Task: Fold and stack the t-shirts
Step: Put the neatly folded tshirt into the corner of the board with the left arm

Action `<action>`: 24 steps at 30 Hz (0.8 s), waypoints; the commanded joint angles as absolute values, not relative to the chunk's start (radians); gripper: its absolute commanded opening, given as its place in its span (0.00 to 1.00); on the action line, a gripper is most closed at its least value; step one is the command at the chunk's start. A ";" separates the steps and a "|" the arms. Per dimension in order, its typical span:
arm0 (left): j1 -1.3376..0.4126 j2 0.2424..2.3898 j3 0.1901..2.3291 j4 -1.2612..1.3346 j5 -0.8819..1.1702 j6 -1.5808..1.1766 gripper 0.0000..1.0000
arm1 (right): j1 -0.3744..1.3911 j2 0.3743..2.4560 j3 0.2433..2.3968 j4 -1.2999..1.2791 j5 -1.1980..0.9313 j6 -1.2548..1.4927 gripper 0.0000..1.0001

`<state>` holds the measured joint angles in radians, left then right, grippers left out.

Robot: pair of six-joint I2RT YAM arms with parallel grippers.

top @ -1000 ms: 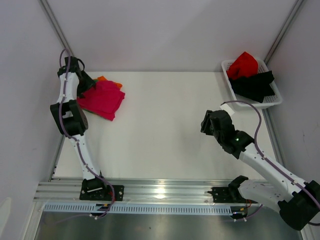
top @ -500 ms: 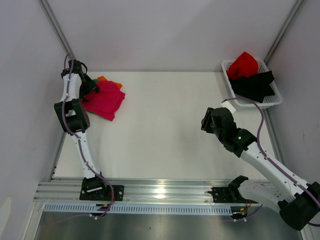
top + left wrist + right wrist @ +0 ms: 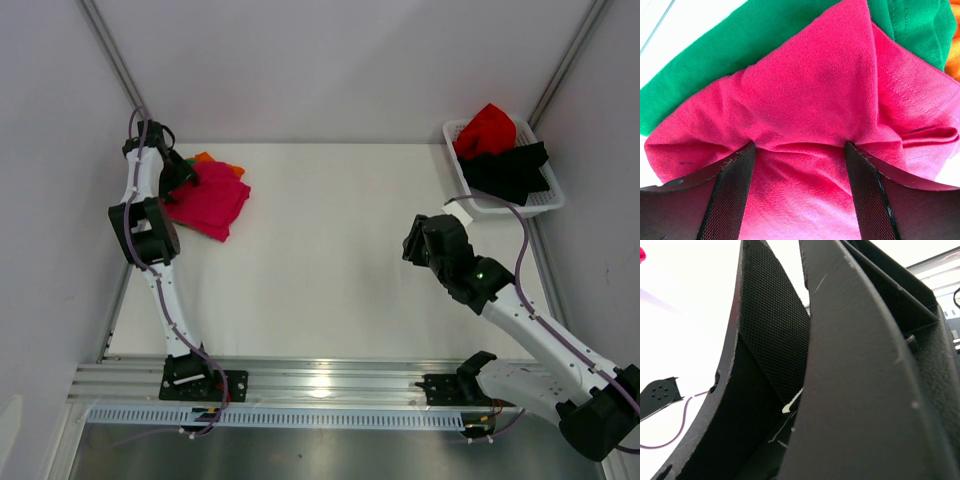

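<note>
A folded magenta-pink t-shirt [image 3: 210,200] tops a small pile at the table's far left, with green [image 3: 715,45] and orange [image 3: 207,158] t-shirts showing under it. My left gripper [image 3: 180,172] is at the pile's left back edge. In the left wrist view it [image 3: 800,147] stands wide open, both fingertips [image 3: 742,165] pressed into the pink cloth [image 3: 815,90], which wrinkles between them. A red t-shirt [image 3: 487,128] and a black t-shirt [image 3: 510,170] lie crumpled in the basket. My right gripper [image 3: 418,245] hovers over bare table at mid right, partly open [image 3: 792,260], with nothing in it.
The white lattice basket [image 3: 548,205] stands at the back right corner. White walls with metal posts close in the table on both sides. A metal rail with the arm bases [image 3: 320,385] runs along the near edge.
The left arm's elbow has shifted slightly right and back, with the gripper staying at the pink shirt. The right arm has barely moved.
</note>
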<state>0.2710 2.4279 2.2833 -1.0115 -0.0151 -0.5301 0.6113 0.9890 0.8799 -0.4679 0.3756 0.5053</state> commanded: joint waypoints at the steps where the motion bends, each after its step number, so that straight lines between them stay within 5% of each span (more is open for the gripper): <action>1: 0.244 2.438 2.266 -1.046 0.008 -0.514 0.75 | 0.609 0.962 0.916 -0.476 0.376 0.525 0.41; 24: 0.098 2.330 2.161 -1.055 -0.058 -0.586 0.74 | 0.606 0.899 0.884 -0.488 0.391 0.500 0.41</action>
